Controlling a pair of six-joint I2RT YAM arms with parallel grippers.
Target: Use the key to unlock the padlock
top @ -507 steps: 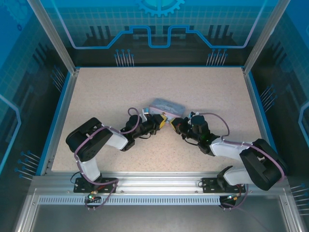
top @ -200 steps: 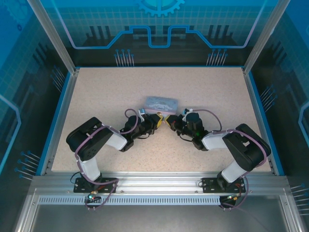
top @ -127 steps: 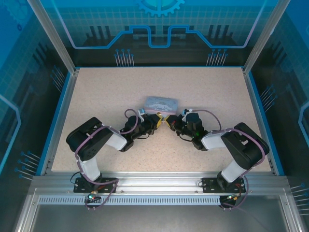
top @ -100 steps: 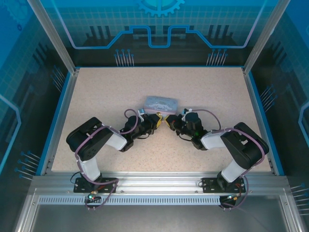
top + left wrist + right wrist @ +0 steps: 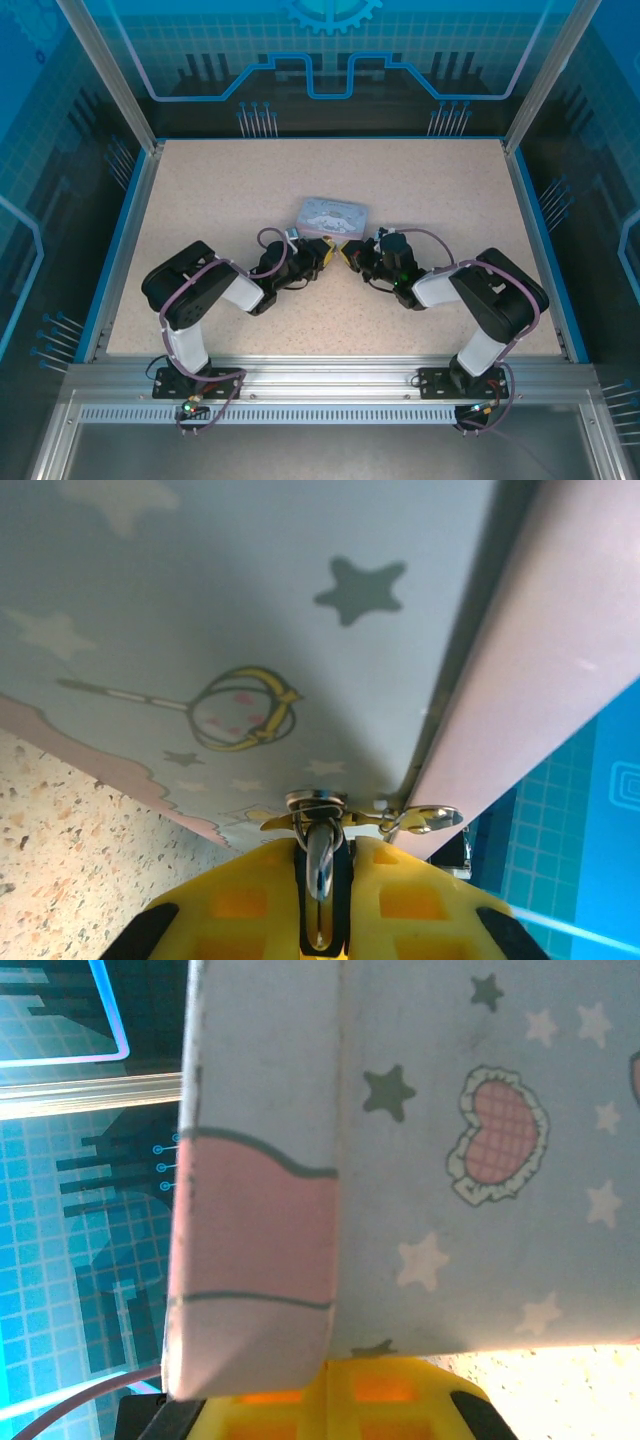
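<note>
1. Your tin [image 5: 335, 213] sits near the middle of the worktop [image 5: 220, 190]. Both arms reach in to its near edge from either side.
2. Your left gripper [image 5: 328, 251] is at the tin's near edge, left of centre, and just beside the right gripper [image 5: 347, 255].
3. In the left wrist view, the yellow fingers [image 5: 240, 890] are clenched on a slim grey metal piece, which looks like the padlock [image 5: 320, 865]. It stands upright in the narrow slot between them.
4. The padlock's top meets the small metal hasp [image 5: 318, 802] on the tin's front wall, right above the fingertips. So the lock is at the very tip of your left gripper and touches the tin's fitting.
5. A second bright metal tab [image 5: 425, 818] sticks out just right of the hasp, where the lid and body meet.
6. In the right wrist view, that gripper's yellow fingers [image 5: 375, 1400] press up under the tin's corner, and the pink-and-blue wall covers their tips.
7. The right gripper is clenched, but you cannot tell from here whether it grasps anything.
</note>
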